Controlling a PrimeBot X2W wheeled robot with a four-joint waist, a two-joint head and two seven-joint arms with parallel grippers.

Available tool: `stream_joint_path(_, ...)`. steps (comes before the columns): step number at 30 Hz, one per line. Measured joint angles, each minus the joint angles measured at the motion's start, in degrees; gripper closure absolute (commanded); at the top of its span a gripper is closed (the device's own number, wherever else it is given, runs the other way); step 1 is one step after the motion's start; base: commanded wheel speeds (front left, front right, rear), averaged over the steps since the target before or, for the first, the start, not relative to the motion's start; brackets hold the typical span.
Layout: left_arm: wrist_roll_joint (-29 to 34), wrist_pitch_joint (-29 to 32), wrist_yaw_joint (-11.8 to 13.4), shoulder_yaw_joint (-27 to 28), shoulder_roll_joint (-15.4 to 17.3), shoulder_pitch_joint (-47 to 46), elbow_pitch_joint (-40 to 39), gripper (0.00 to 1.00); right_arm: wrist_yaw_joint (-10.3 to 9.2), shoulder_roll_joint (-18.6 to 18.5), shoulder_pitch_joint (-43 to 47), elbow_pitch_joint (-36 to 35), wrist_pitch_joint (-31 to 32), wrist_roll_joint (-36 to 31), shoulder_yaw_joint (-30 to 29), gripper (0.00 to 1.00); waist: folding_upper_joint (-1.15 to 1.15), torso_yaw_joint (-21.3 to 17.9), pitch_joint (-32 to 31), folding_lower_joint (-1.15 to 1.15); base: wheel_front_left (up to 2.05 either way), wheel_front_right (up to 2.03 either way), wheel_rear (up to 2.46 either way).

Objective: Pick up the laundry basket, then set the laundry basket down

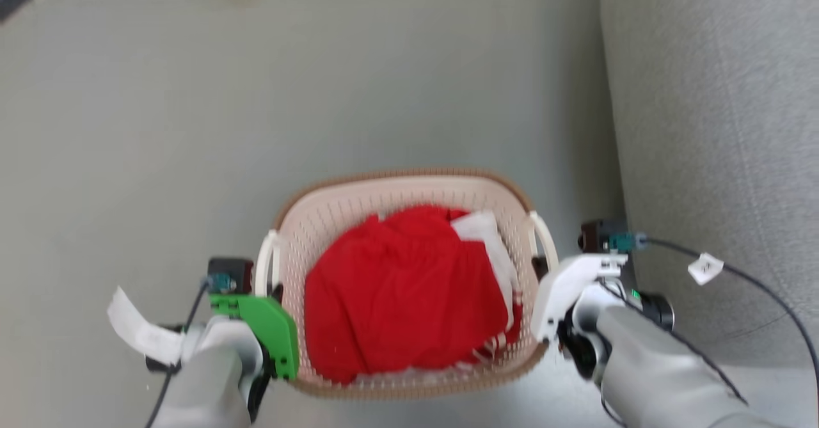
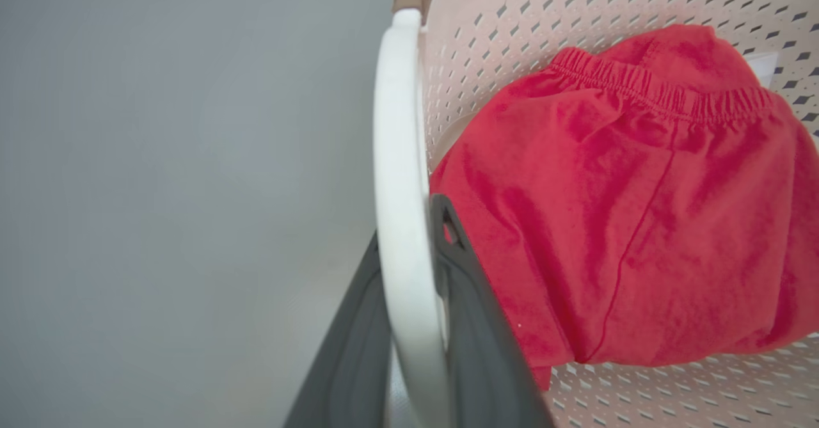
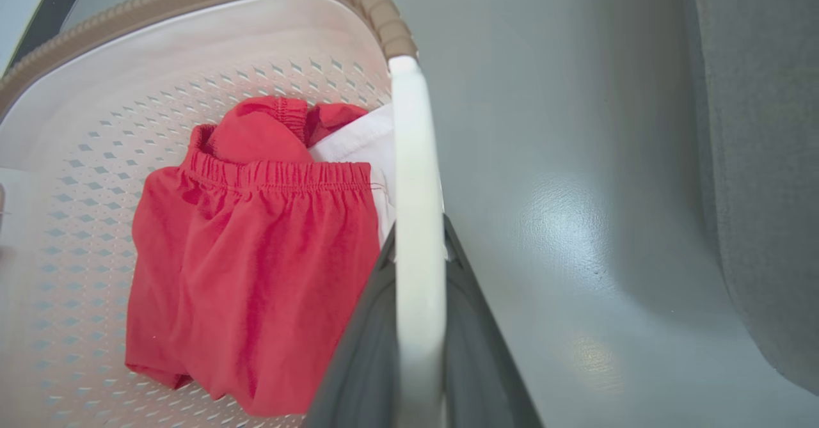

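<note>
The laundry basket (image 1: 409, 178) sits over the grey floor (image 1: 192, 127) directly before the robot, just beside a piece of grey upholstered furniture (image 1: 716, 127) on the robot's right; I cannot tell whether it rests on the floor or hangs clear of it. The left pincer (image 2: 409, 242) is clamped on the white left handle (image 2: 397, 159), a dark finger on each side, and the right pincer (image 3: 419, 236) grips the white right handle (image 3: 416, 159) likewise. Inside lie red shorts (image 1: 403, 293) with an elastic waistband, over a white garment (image 1: 480, 229)
</note>
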Motion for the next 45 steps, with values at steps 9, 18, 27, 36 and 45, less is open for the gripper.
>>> stream_joint_path(9, -1.63, 1.90, 0.11, -1.59, 0.00, 5.75, 0.44, 1.00, -0.52, 0.12, 6.44, -0.71, 1.86, 2.50, 2.42, 1.00, 0.00, -0.02, -6.74, 0.00, 0.00, 0.00, 0.00)
stream_joint_path(18, -3.71, 4.98, 0.53, -2.82, 0.09, 9.76, 1.11, 1.00, -1.51, 0.07, 10.83, -2.04, 5.19, 5.05, 5.20, 1.00, 0.00, -0.11, -12.95, 0.00, 0.00, 0.00, 0.00)
stream_joint_path(27, -4.90, 6.62, 1.35, -4.20, 0.54, 10.87, -0.12, 1.00, -2.61, -0.29, 11.74, -3.15, 6.56, 6.30, 7.08, 1.00, 0.00, -0.77, -16.79, 0.00, 0.00, 0.00, 0.00)
stream_joint_path(36, -5.73, 7.76, 2.37, -5.24, 0.77, 11.94, -1.42, 1.00, -3.08, -0.46, 12.29, -3.39, 7.06, 7.84, 7.92, 1.00, 0.00, -1.11, -18.20, 0.00, 0.00, 0.00, 0.00)
stream_joint_path(45, -7.60, 8.08, 3.27, -6.15, 0.93, 12.78, -2.40, 1.00, -3.49, -0.58, 12.80, -3.42, 6.95, 8.83, 8.75, 1.00, 0.00, -0.81, -19.39, 0.00, 0.00, 0.00, 0.00)
